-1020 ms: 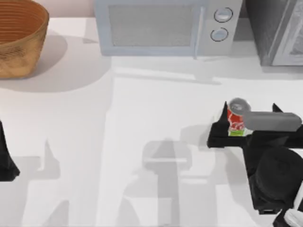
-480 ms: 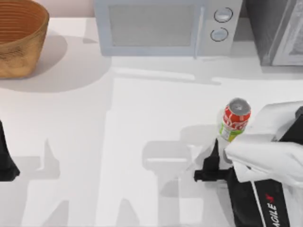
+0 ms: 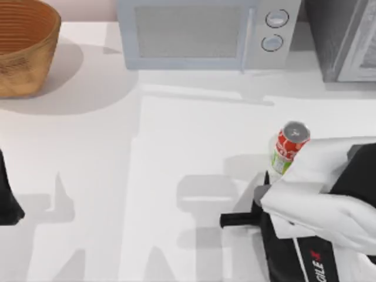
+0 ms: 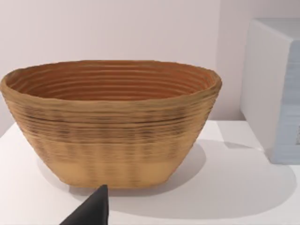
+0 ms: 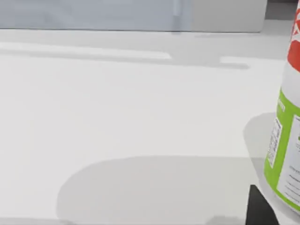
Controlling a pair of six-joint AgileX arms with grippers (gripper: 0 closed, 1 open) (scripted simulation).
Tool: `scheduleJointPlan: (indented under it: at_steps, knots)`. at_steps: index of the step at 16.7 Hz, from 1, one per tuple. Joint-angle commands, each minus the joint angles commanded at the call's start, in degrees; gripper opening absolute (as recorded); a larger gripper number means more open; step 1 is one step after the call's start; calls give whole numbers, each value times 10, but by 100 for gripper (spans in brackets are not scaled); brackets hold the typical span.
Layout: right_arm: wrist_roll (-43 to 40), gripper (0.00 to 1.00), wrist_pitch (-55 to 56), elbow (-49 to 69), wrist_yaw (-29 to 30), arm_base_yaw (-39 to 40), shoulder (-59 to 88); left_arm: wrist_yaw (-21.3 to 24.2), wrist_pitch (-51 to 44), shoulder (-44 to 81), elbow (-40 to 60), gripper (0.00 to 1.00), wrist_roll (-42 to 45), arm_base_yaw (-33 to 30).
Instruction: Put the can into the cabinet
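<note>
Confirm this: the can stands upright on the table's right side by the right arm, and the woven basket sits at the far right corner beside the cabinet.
One detail is wrong. The can does stand upright on the right side by the right arm, but the top view shows the woven basket at the far left corner. The microwave, not the basket, stands beside the cabinet.

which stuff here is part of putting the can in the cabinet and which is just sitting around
Part of the job:
- can, upright on the table's right side
- cabinet, back right corner
- right gripper, beside the can

Just sitting around:
- microwave, at the back
- basket, back left
- left gripper, parked at the left edge
</note>
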Motion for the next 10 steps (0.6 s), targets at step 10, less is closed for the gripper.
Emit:
scheduleJointPlan:
  at_steps: [10]
  knots:
    - [-30,100,-74,52,-86,-89,-46,0,0,0,0,100,0,0]
